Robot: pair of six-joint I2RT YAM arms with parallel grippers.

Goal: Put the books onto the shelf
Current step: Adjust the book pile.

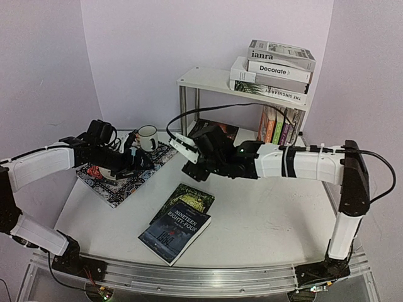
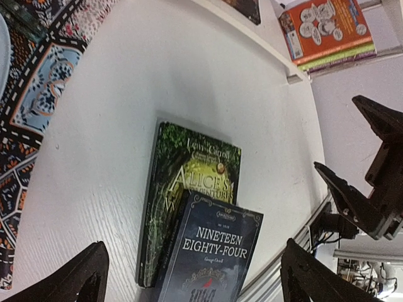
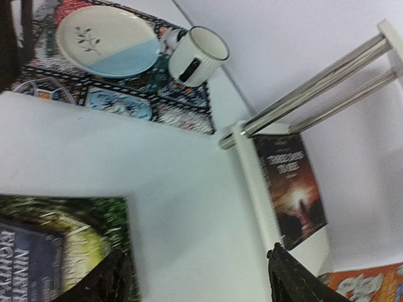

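**Two books [image 1: 179, 217] flat on the table [image 1: 264, 207], both sets of jaws apart**

Lying in the lower centre of the top view: dark blue Nineteen Eighty-Four [image 1: 174, 231], cover up, overlapping the lower end of a green Alice book [image 1: 191, 197], also cover up. Both well apart from the shelf [image 1: 208, 78] in the upper right of that view.

On the shelf's top board, a flat stack of four large white and grey hardbacks [image 1: 277, 69], spines facing out. On the lower board, colourful paperbacks [image 1: 277, 124] standing upright at the right end. A dark book [image 3: 293, 189] lying flat on the same board, cover up, just beside a chrome leg [image 3: 315, 88].

Right gripper [image 1: 187, 158] hanging at mid-frame in the top view, between the loose pair and the shelf. In its wrist view, fingers [image 3: 116, 280] spread at the bottom edge, nothing between them.

Left gripper [image 1: 140, 162] at the left of the top view, over the patterned mat [image 1: 113, 189]. Jaws spread wide, holding nothing. In its wrist view, the two loose books below the spread fingertips [image 2: 85, 277], untouched.

On the mat, a plate [image 3: 104, 41], white and pale blue with a small sprig. White mug [image 1: 148, 137] at the mat's upper corner, close to the shelf's left legs.
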